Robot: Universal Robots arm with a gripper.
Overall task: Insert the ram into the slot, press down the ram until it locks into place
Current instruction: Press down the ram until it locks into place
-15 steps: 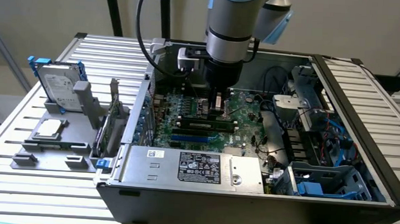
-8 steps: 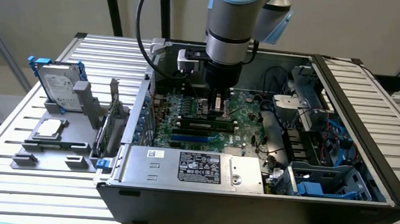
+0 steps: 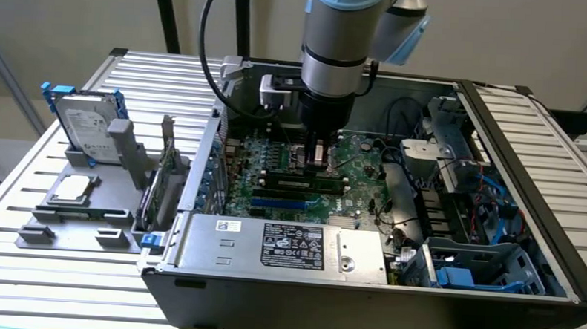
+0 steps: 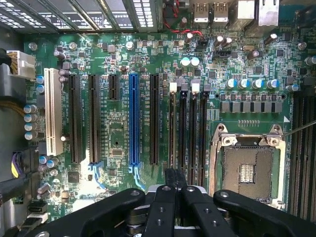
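The arm reaches straight down into the open case [image 3: 533,130], and the gripper [image 3: 319,160] hangs over the middle of the board [image 4: 118,128]. I can tell from the wrist view that its jaws are clenched.

In the exterior view the ram [image 3: 295,184] stands on edge, level, directly under the gripper. It runs parallel to the blue slot [image 3: 282,203], on that slot's far side. This is the band where the black slots [image 4: 182,133] lie, between the blue slot [image 4: 133,118] and the CPU socket [image 4: 247,170]. I judge the ram to be resting in one of them, but I cannot make out whether it is fully down or whether the gripper touches its top edge. In the wrist view the gripper [image 4: 175,190] lines up with these slots, and pale clips [image 4: 173,87] show at their far ends.

The risks:
- **Uneven seating:** the gripper sits nearer the ram's end at the exterior view's right, so a push there could drive that end in first and leave the stick tilted with one clip unlatched.
- **Wrong line:** the slots lie close together, so a small sideways error could land the edge on a slot wall and flex the board.
- **Clips closed:** the stick would stop short and the force would go into the socket.
- **Notch reversed:** pressing harder could damage the contacts.
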